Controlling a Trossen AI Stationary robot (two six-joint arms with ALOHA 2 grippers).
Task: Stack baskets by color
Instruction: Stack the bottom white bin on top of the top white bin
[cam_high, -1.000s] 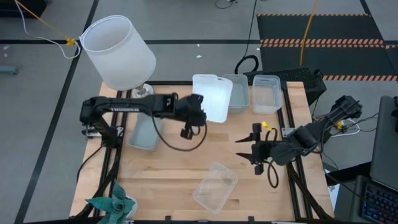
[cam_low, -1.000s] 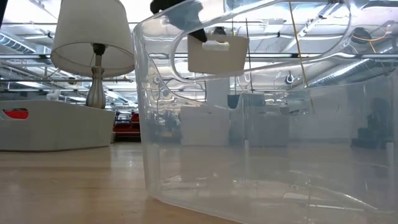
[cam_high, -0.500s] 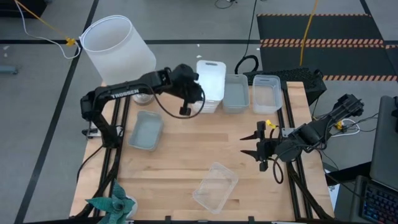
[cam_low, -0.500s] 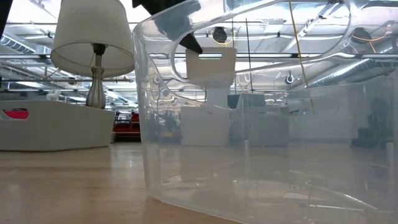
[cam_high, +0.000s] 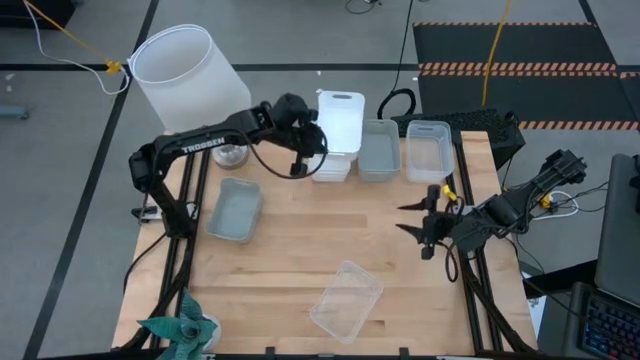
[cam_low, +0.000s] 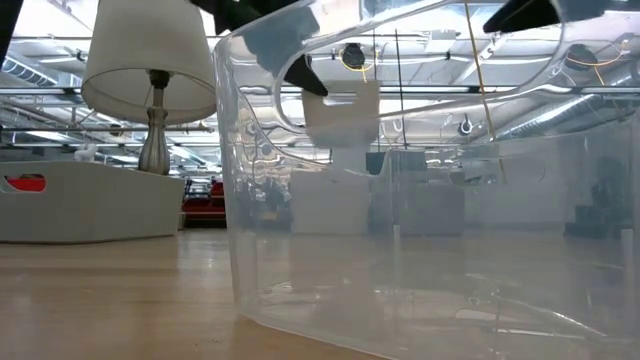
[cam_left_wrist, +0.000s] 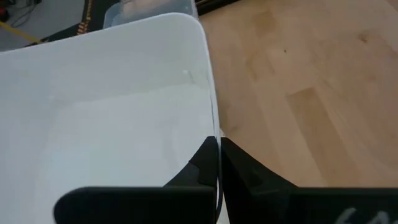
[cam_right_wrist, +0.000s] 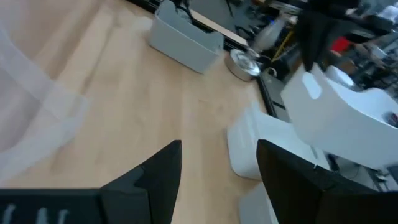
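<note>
At top centre of the high view, my left gripper (cam_high: 312, 142) is pinched on a white basket (cam_high: 339, 122) held above another white basket (cam_high: 331, 167). My right gripper (cam_high: 412, 218) waits wide apart, empty, at right. I judge sorting barely begun: the grey baskets (cam_high: 234, 209) (cam_high: 379, 151) and clear baskets (cam_high: 428, 148) (cam_high: 347, 299) remain scattered.

My left gripper (cam_high: 303, 150) is clamped shut, arm reaching far back; my right gripper (cam_high: 415, 218) hovers spread wide near the right edge.
</note>
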